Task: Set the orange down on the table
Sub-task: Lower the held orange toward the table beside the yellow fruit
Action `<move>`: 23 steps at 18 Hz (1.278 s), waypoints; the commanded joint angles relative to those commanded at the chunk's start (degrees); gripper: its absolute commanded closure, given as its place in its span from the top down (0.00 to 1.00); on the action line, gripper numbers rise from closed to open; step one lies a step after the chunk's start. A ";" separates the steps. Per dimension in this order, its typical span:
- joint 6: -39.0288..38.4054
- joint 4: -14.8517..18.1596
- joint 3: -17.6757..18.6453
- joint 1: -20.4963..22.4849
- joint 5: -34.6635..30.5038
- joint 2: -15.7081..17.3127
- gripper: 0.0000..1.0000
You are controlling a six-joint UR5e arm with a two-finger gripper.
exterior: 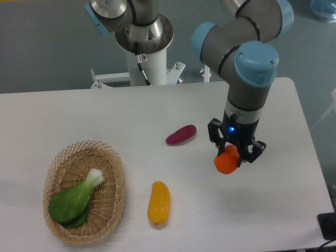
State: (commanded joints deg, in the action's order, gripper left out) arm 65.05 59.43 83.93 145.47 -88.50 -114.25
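Note:
The orange (226,162) is a small round orange-red fruit over the right middle of the white table (273,210). My gripper (234,156) points straight down and is shut on the orange, its black fingers on either side of it. The fruit is held in the air, well above the tabletop.
A purple sweet potato (181,135) lies left of the gripper. A yellow-orange oval fruit (158,202) lies near the front middle. A wicker basket (84,191) at the front left holds a green bok choy (73,199). The table's right edge is close to the gripper.

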 joint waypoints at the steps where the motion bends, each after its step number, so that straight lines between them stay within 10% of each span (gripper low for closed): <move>1: -1.14 -1.67 0.35 -0.36 -0.71 -0.62 0.46; 6: -6.34 -9.06 2.99 -2.81 -0.98 -4.75 0.46; 19: -6.34 -9.78 7.56 -4.75 -0.98 -8.01 0.51; 20: -6.17 -9.78 7.65 -4.75 -0.98 -8.01 0.62; 21: -5.73 -9.78 7.30 -4.75 -0.89 -7.92 1.00; 23: -6.08 -9.78 7.30 -4.67 -0.89 -7.39 1.00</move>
State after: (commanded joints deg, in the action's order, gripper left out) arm 58.98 49.66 91.23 140.80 -89.38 -121.64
